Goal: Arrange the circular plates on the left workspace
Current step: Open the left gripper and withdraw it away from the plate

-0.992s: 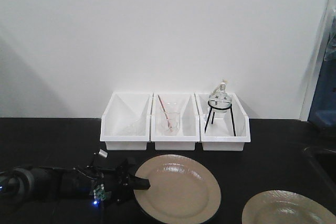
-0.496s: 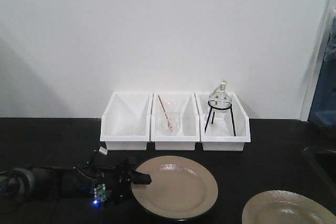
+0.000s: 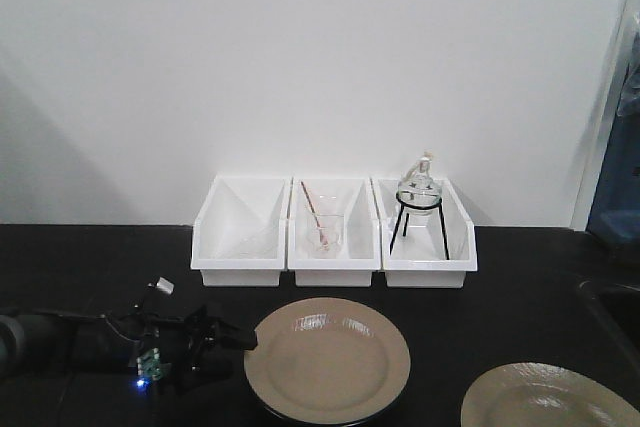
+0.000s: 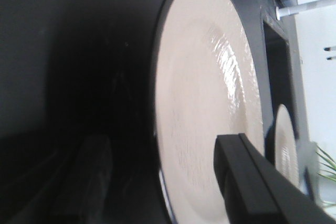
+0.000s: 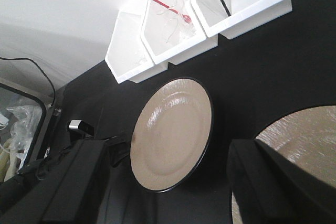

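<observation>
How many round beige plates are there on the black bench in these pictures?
2. The centre plate lies flat in front of the middle white bin. The right plate lies at the lower right corner, partly cut off by the picture's edge. None seems hidden.

Right plate — near part cut off by btm edge.

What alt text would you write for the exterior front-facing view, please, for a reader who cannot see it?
A round beige plate lies flat on a black benchtop, with the left gripper open at its left rim. A second plate sits at the lower right, partly cut off, and three white bins stand in a row behind.
</observation>
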Tool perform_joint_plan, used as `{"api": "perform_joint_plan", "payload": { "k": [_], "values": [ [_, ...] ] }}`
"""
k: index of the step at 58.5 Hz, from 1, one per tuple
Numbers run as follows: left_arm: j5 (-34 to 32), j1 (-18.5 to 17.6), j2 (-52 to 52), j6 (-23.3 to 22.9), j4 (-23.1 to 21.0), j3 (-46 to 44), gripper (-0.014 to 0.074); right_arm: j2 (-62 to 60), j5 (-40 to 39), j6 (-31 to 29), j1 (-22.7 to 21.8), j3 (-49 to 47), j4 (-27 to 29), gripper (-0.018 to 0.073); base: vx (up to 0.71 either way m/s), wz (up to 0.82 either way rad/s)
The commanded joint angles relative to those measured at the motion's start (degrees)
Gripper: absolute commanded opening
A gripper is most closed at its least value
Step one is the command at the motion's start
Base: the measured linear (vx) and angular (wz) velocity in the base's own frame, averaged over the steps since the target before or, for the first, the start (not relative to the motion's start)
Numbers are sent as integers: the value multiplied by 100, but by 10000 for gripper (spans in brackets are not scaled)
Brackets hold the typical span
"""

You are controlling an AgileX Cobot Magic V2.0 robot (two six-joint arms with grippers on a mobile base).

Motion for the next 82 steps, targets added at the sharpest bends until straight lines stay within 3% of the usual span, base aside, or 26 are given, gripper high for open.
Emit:
{"api": "perform_joint_plan", "payload": {
  "k": [1,11,15,24,32,42,50,59,70,82],
  "values": [
    [582,223,-412,-242,-94,-154,536,-147,14,-83,-10,-199,277,522,0,0],
    [1157,692,-452,-673,335,-154,412,-147,-31,-83,-10,-199,176,522,0,0],
    [1292,885,-509,-824,493,-154,296,-147,-91,-83,-10,-199,170,522,0,0],
    [1527,1256,-831,-698,740,-154,-9,-147,-328,-87,-22,-199,-124,522,0,0],
    [1594,1488,-1266,-488,1135,-154,-6,-163,-344,298,-22,-199,-776,522,0,0],
    [1636,1626,-1930,-451,2127,-153,-3,-181,-694,1039,-27,-199,-1706,522,0,0],
    [1544,1639,-2432,-385,2037,134,-3,-181,-900,1564,-400,-199,-2400,522,0,0],
    [1369,1639,-2965,55,1635,859,-3,49,-887,1639,-1019,-199,-2235,522,0,0],
    [1229,1628,-3475,248,1372,1553,-3,912,-874,1246,-1051,-199,-2051,522,0,0],
    [1024,1622,-3935,297,1400,1736,-3,1926,-310,365,-1045,-199,-1165,522,0,0]
  ]
}}
